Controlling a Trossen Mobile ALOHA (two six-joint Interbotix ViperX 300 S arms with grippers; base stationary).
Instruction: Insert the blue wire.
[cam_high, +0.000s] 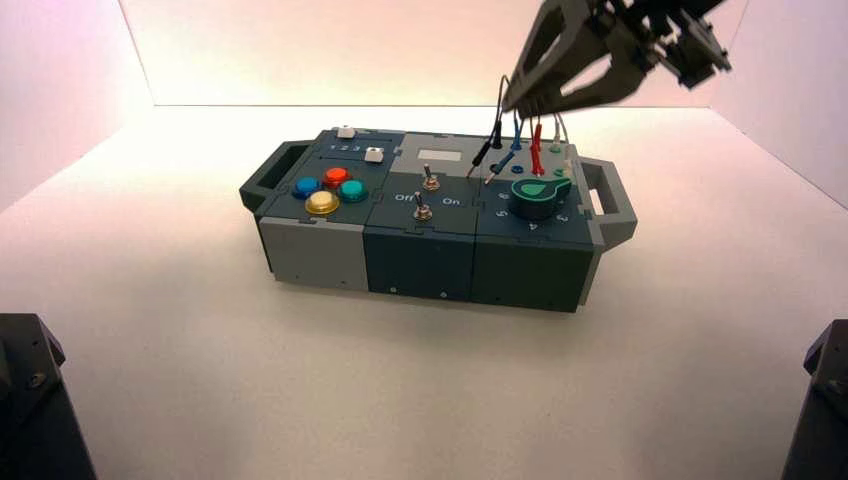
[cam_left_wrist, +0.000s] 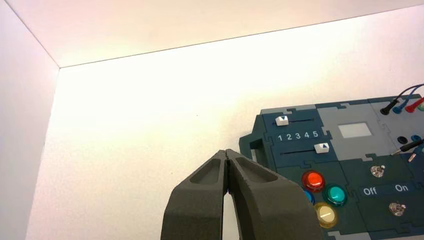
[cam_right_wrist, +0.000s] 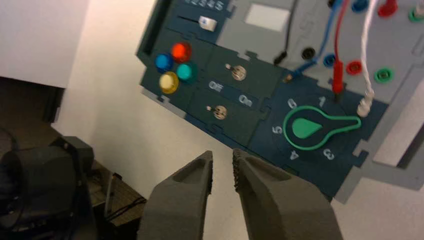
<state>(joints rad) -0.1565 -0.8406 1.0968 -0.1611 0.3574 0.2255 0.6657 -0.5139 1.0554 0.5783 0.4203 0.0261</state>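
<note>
The blue wire (cam_high: 516, 125) hangs from the box's far right and ends in a blue plug (cam_high: 503, 163) that lies loose on the box (cam_high: 420, 260), pin pointing toward the toggle switches. In the right wrist view the blue plug (cam_right_wrist: 302, 67) rests just beside the blue socket (cam_right_wrist: 328, 61), not in it. My right gripper (cam_high: 515, 100) hovers above the wires, narrowly open and empty; its tips (cam_right_wrist: 222, 157) are off the box's front edge in its wrist view. My left gripper (cam_left_wrist: 227, 152) is shut and empty, parked left of the box.
A black plug (cam_high: 482, 153) lies loose left of the blue one; a red plug (cam_high: 537, 160) and a white lead (cam_right_wrist: 365, 102) lie by the green knob (cam_high: 540, 190). Two toggle switches (cam_high: 424, 208), coloured buttons (cam_high: 322, 202) and white sliders (cam_high: 374, 154) fill the rest.
</note>
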